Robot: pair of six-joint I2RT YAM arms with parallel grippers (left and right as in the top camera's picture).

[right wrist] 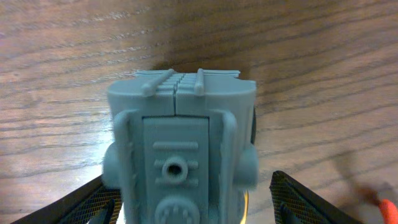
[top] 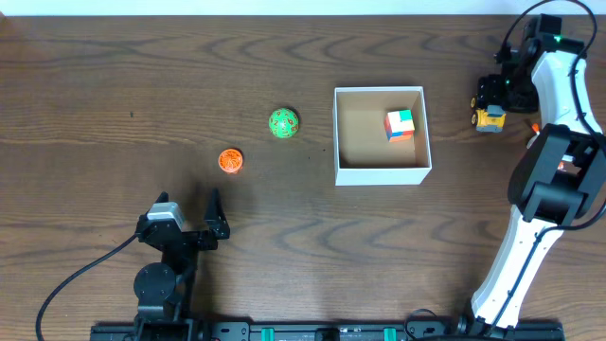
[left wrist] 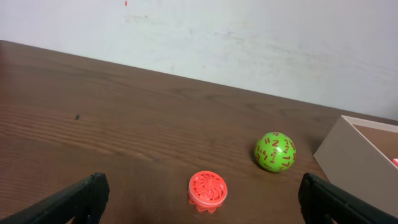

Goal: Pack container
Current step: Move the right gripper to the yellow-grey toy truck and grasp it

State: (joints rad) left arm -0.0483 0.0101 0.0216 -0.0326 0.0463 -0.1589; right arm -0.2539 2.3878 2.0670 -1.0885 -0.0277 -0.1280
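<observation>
The container (top: 382,175), a shallow white box with a tan inside, stands right of the table's middle and holds a multicoloured cube (top: 401,124). Its wall (left wrist: 357,149) shows at the right edge of the left wrist view. A grey and yellow toy vehicle (top: 490,116) stands right of the container. My right gripper (top: 494,95) is over it, open, and the toy (right wrist: 180,149) stands between the fingers (right wrist: 298,199) with a gap on the right. My left gripper (top: 187,210) is open near the front edge, facing an orange ribbed disc (left wrist: 208,190) and a green numbered ball (left wrist: 274,151).
The green ball (top: 283,123) and the orange disc (top: 230,161) lie on the dark wood table left of the container. A small orange-red bit (right wrist: 387,205) lies on the table near the right gripper. A white wall backs the table's far side.
</observation>
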